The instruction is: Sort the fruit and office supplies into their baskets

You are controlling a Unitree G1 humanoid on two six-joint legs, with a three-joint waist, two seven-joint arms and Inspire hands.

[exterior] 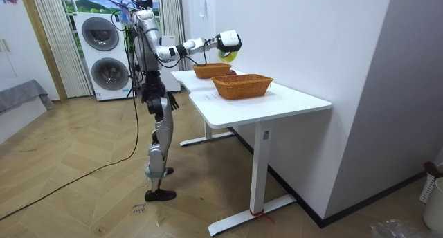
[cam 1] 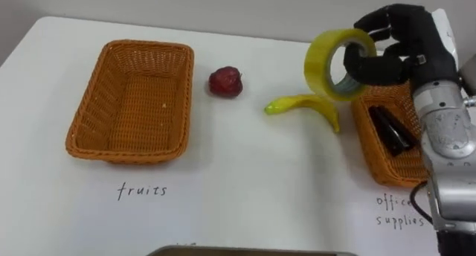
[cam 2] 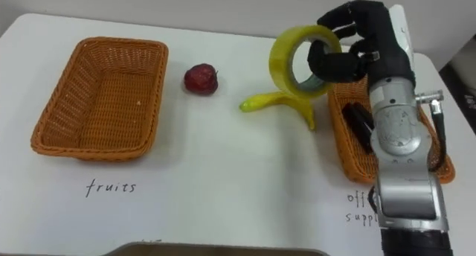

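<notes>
the right hand (cam 1: 398,44) has its fingers curled through the yellow tape roll (cam 1: 336,65), held above the tabletop (cam 1: 245,174) just left of the office supplies basket (cam 1: 372,133). released here, it could roll off or strike the banana (cam 1: 305,106).

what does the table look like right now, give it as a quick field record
right hand: curled through the tape roll, holding it up off the table
tape roll position: by the far left corner of the office supplies basket
office supplies basket: holds a dark object
fruits basket: empty
banana: on the table, just left of the office supplies basket
red fruit: on the table, right of the fruits basket
left to sort: tape roll, banana, red fruit
</notes>
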